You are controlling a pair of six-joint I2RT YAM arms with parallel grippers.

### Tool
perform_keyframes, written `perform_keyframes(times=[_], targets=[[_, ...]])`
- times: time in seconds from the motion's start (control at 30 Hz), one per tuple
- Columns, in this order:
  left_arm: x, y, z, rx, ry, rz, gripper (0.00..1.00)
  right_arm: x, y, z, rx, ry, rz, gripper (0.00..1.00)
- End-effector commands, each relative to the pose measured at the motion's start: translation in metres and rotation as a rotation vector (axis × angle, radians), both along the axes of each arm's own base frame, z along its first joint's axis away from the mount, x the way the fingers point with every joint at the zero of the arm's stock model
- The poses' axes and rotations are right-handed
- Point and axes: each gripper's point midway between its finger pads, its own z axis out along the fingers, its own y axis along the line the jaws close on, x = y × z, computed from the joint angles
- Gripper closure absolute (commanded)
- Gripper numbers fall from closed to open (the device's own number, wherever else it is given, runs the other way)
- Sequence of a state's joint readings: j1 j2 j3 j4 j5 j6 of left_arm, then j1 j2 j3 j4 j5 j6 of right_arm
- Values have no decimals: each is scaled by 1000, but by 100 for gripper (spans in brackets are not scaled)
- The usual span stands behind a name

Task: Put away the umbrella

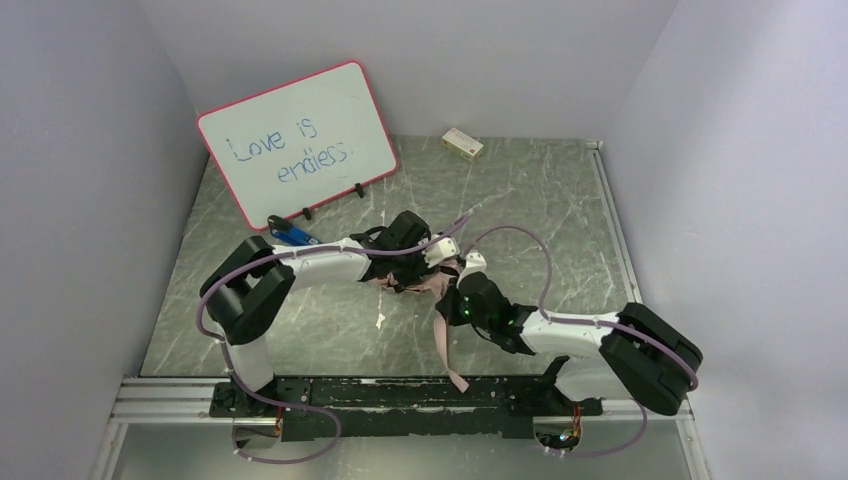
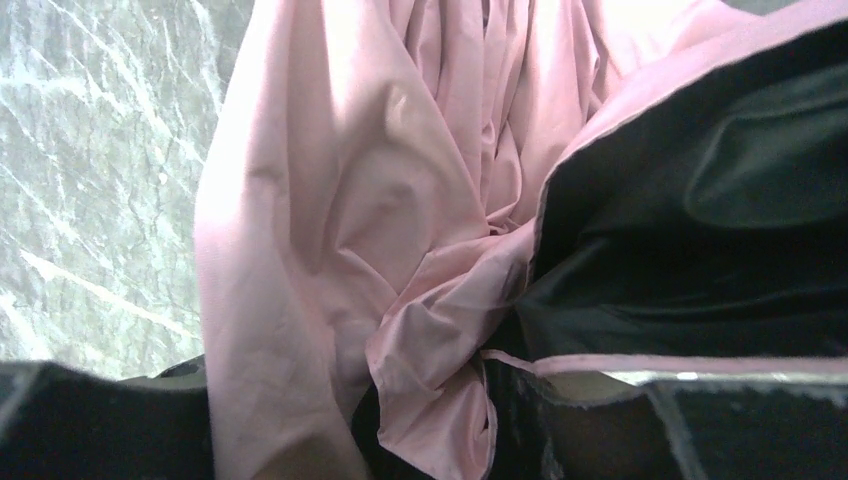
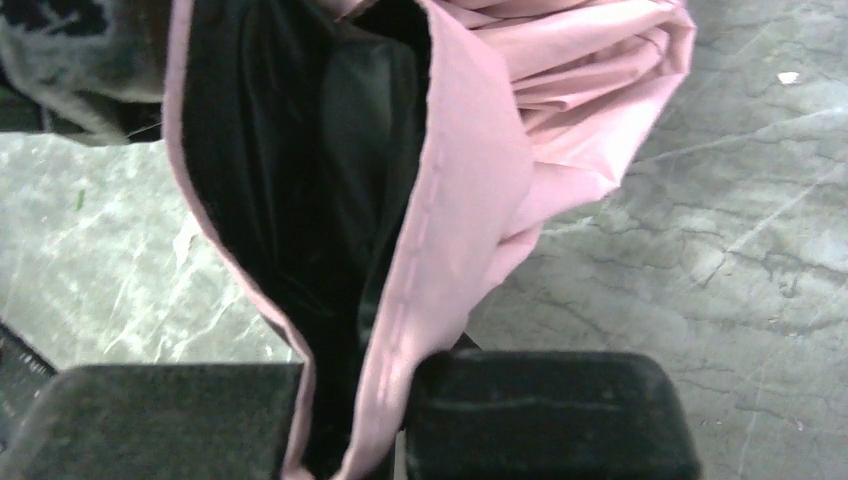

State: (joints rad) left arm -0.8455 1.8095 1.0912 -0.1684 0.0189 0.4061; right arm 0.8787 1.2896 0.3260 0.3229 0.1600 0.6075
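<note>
The umbrella [image 1: 420, 283] lies bunched in the middle of the table, pale pink outside and black inside, between my two arms. Its pink strap [image 1: 447, 355] trails toward the near edge. My left gripper [image 1: 440, 250] sits on the bundle from the far side. In the left wrist view pink folds of the umbrella [image 2: 330, 200] fill the space between its jaws [image 2: 420, 430]. My right gripper [image 1: 462, 290] comes from the near right. In the right wrist view its jaws [image 3: 360, 420] are shut on a pink-edged flap of the umbrella's canopy [image 3: 480, 180]. The handle is hidden.
A pink-framed whiteboard [image 1: 300, 140] leans on a stand at the back left, with a blue object [image 1: 292, 233] at its foot. A small box [image 1: 462, 144] lies by the back wall. A white scrap [image 1: 380, 320] is on the marble. Walls close three sides.
</note>
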Motion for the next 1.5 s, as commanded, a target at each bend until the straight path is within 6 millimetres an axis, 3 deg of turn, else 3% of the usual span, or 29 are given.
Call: perform_keyframes(times=[0.0, 0.3, 0.57, 0.73, 0.93, 1.4, 1.47], targets=[[29, -20, 68, -168, -131, 50, 95, -33, 8, 2, 37, 54, 170, 100], [39, -13, 100, -226, -174, 89, 95, -81, 37, 24, 223, 129, 448, 100], [52, 2, 104, -217, -210, 177, 95, -104, 33, 25, 327, 188, 475, 100], [52, 6, 89, -203, -189, 207, 95, -113, 19, 1, 287, 276, 419, 100], [49, 11, 70, -193, -161, 241, 95, -104, -3, -27, 143, 315, 285, 100], [40, 23, 20, -77, -117, 294, 95, -102, -9, -36, 95, 359, 227, 100], [40, 25, 15, -60, -116, 300, 95, -101, -10, -35, 96, 358, 217, 94]])
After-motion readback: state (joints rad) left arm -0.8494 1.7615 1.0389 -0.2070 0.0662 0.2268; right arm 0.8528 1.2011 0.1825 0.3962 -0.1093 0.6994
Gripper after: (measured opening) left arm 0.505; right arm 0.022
